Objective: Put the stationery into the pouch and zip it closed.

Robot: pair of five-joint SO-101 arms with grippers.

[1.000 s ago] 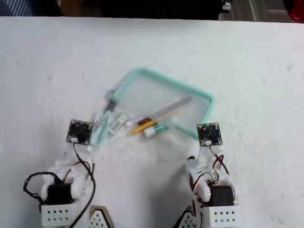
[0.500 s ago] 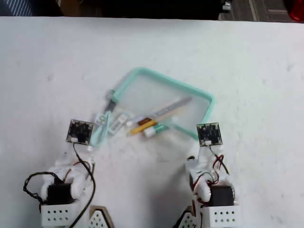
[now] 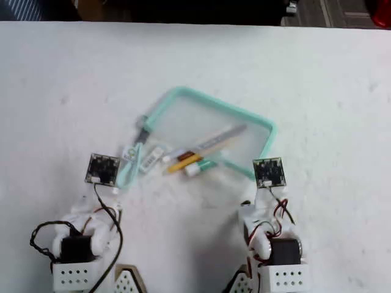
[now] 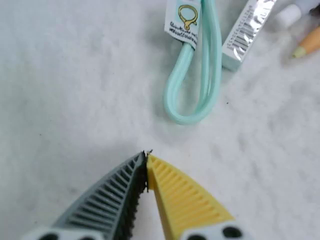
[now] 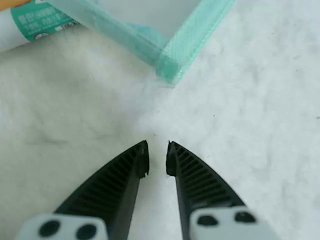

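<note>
A clear pouch [image 3: 211, 122] with a mint-green edge lies flat mid-table, its mouth toward the arms. Several pens and a pencil [image 3: 198, 154] stick out of that mouth, with a small barcoded box [image 3: 150, 159] beside them. The pouch's mint strap loop [image 4: 192, 95] and paper tag [image 4: 183, 20] lie just ahead of my left gripper [image 4: 146, 159], which is shut and holds nothing. My right gripper [image 5: 156, 155] hovers over bare table short of the pouch's corner [image 5: 175, 55], its fingers a narrow gap apart and nothing between them. A green-labelled pen [image 5: 35, 22] lies beside that corner.
The white table [image 3: 317, 91] spreads wide on all sides of the pouch. Both arm bases [image 3: 76, 256] sit at the near edge. A dark floor strip runs behind the far edge.
</note>
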